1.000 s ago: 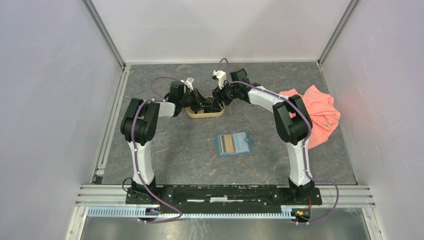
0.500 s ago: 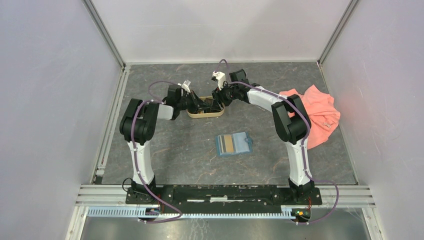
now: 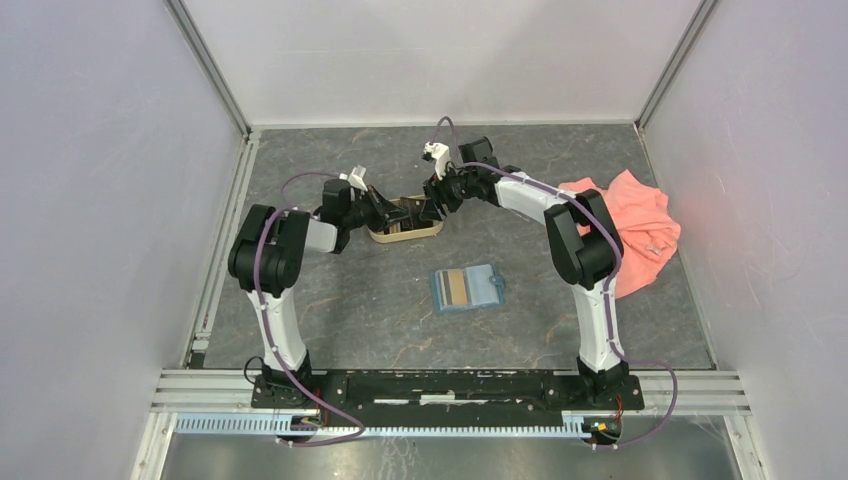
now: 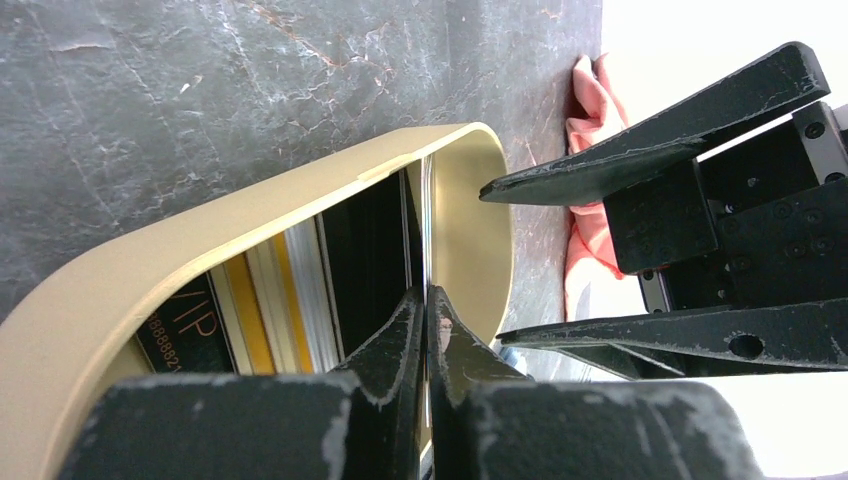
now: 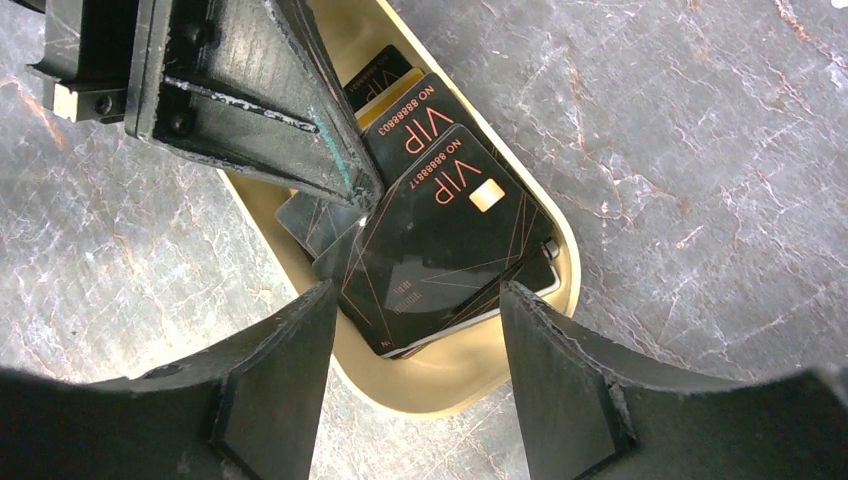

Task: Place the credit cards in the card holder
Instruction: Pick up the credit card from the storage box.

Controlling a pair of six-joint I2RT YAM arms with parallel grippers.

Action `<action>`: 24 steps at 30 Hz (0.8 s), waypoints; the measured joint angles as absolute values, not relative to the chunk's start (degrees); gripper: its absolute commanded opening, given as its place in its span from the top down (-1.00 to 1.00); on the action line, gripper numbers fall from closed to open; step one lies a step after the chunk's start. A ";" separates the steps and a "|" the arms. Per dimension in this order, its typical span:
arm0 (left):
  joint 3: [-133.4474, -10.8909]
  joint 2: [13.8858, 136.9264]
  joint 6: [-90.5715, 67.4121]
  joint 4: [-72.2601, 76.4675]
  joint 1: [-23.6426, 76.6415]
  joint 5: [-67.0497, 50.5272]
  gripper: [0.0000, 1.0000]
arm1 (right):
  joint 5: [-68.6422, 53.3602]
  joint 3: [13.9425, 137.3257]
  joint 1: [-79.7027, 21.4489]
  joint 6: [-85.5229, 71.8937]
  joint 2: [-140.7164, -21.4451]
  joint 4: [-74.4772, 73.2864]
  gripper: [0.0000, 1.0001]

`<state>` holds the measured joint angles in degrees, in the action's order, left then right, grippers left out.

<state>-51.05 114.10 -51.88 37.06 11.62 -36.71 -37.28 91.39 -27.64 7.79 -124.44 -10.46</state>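
Observation:
Several black and gold credit cards [image 5: 440,240] lie stacked in a tan oval tray [image 5: 440,390] at the middle back of the table. My left gripper [image 4: 425,295] reaches into the tray from the left and is shut on the thin edge of a black card [image 4: 365,250]. Its dark finger [image 5: 260,100] meets the top card's long edge in the right wrist view. My right gripper [image 5: 418,295] hangs open over the tray's right end, one finger on each side of the rim, holding nothing. The teal card holder [image 3: 467,287] lies open nearer to me, with tan stripes on its left half.
A crumpled pink cloth [image 3: 630,225] lies at the right, beside the right arm's elbow. The two grippers [image 3: 388,212] [image 3: 430,205] stand close together over the tray [image 3: 405,236]. White walls enclose the grey marbled table on three sides.
The left jaws have closed onto the card's edge. The left wrist has drawn back a little to the left, and the tray has shifted slightly with it. The right arm has barely moved.

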 measured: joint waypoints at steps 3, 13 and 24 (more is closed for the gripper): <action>-51.03 114.10 -52.77 38.15 11.60 -36.75 0.79 | -38.28 91.39 -27.64 7.75 -124.36 -10.39 -0.35; -51.00 114.10 -53.71 39.77 11.60 -36.97 0.95 | -39.90 91.74 -27.64 6.94 -124.36 -10.31 -0.33; -44.77 108.71 -54.54 44.75 9.47 -35.90 0.96 | -42.09 92.51 -27.64 10.04 -123.04 -12.49 -0.36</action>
<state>-44.77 108.71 -54.54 44.75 9.47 -35.90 -42.09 92.51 -27.64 10.04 -123.04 -12.49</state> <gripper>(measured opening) 0.042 0.674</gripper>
